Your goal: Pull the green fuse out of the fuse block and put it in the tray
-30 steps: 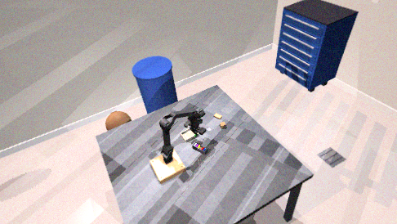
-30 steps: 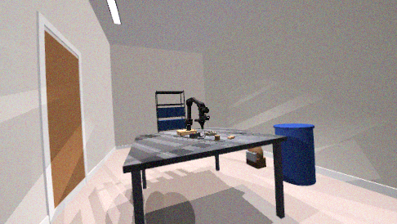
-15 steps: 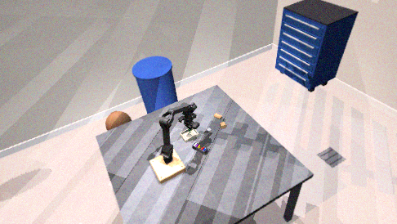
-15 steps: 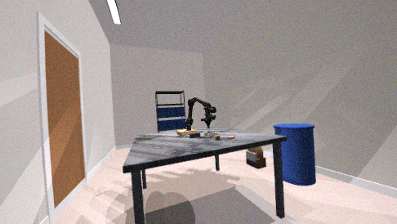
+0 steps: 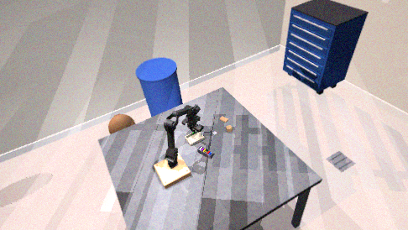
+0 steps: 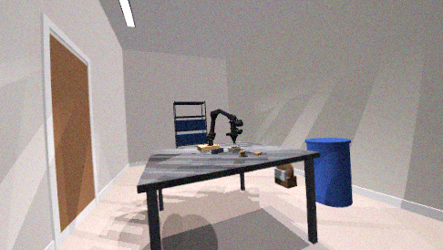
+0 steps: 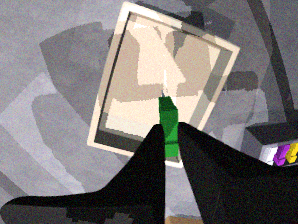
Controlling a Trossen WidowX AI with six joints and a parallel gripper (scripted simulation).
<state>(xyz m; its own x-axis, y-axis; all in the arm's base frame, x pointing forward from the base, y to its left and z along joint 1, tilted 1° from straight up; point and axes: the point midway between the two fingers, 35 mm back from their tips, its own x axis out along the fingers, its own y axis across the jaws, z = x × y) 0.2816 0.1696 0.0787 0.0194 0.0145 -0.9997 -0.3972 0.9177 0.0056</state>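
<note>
My gripper [image 5: 195, 131] [image 6: 234, 140] [image 7: 169, 130] is shut on the green fuse [image 7: 168, 112], which sticks out beyond the fingertips in the wrist view. The cream tray [image 5: 196, 143] [image 6: 233, 150] [image 7: 108, 80] lies below; in the wrist view the fuse overlaps its lower right part, near the rim. In the exterior view the fingertips are above the tray. The dark fuse block [image 5: 206, 152] [image 6: 217, 151] [image 7: 272, 131] stands beside the tray, partly hidden by a finger in the wrist view. A white, a purple and a yellow fuse show in it there.
Two small orange-brown blocks [image 5: 224, 119] [image 5: 228, 128] lie on the table beyond the tray. The arm's wooden base [image 5: 172, 172] [image 6: 208, 148] is on the other side. A blue barrel [image 5: 161, 88] [image 6: 329, 173] stands on the floor off the table.
</note>
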